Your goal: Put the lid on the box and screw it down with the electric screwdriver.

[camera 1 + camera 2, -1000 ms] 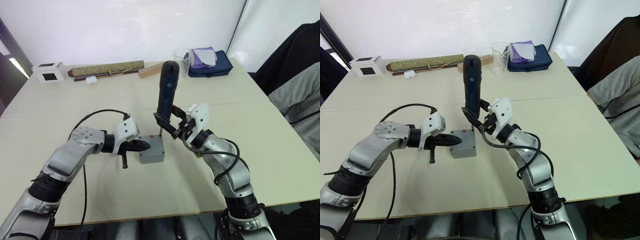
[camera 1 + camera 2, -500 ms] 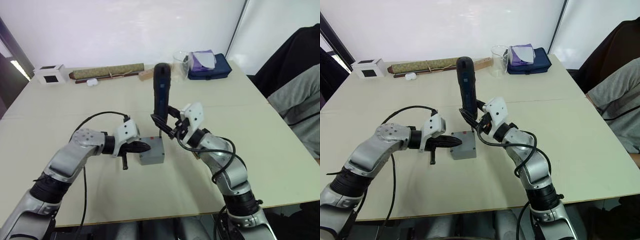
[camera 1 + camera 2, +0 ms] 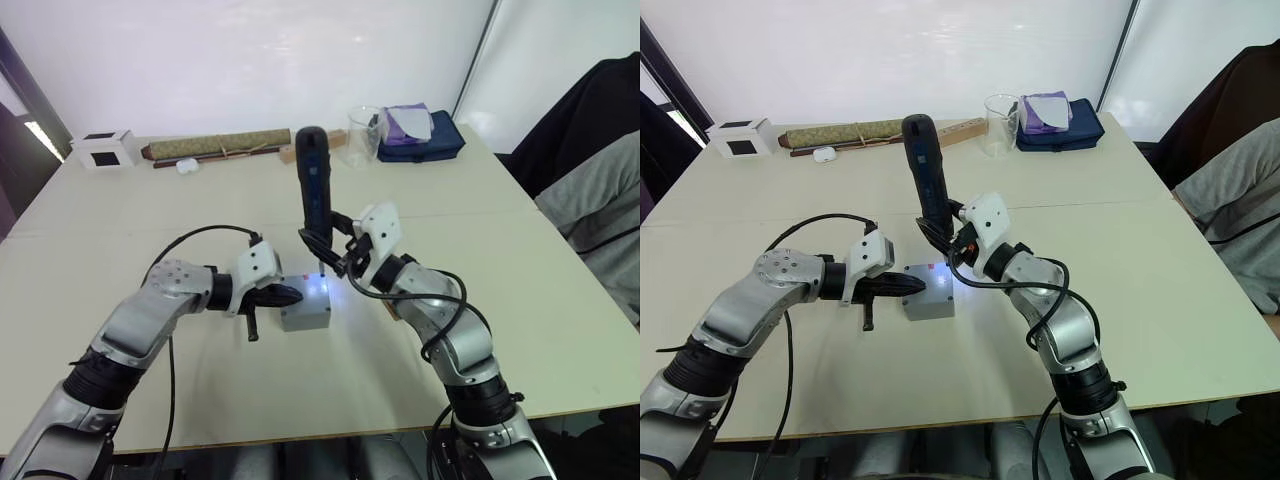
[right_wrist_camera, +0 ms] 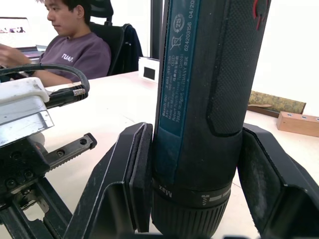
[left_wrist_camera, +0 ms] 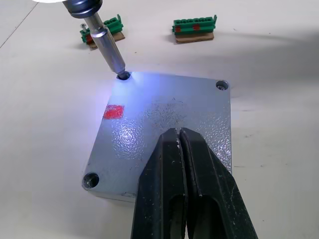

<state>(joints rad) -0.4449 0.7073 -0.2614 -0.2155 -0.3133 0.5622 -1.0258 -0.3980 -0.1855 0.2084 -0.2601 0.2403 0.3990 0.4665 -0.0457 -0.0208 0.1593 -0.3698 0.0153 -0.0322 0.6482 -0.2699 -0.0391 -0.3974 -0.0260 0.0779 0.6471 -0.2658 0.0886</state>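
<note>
The grey lid (image 5: 164,124), with a red mark on top, lies on the box (image 3: 304,320) in the middle of the table. My left gripper (image 5: 178,133) is shut, its tips resting on the lid's top from the left side (image 3: 288,294). My right gripper (image 3: 327,252) is shut on the electric screwdriver (image 3: 313,190), a long black tool held nearly upright and leaning slightly left. Its metal bit (image 5: 108,45) stands in the screw hole at one far corner of the lid. A bluish light from the tool falls on that corner. Two other corner holes show.
Along the table's far edge stand a white cube (image 3: 103,148), a rolled olive bundle (image 3: 215,145), a glass beaker (image 3: 364,122) and a navy pouch (image 3: 420,132). Two green terminal blocks (image 5: 194,26) lie to the right of the box. One person sits at the right (image 3: 600,180), another at the left.
The right gripper has carried the screwdriver left and down, bringing its bit into the lid's corner hole; its light now shines on the lid. The left gripper has stayed on the lid.
</note>
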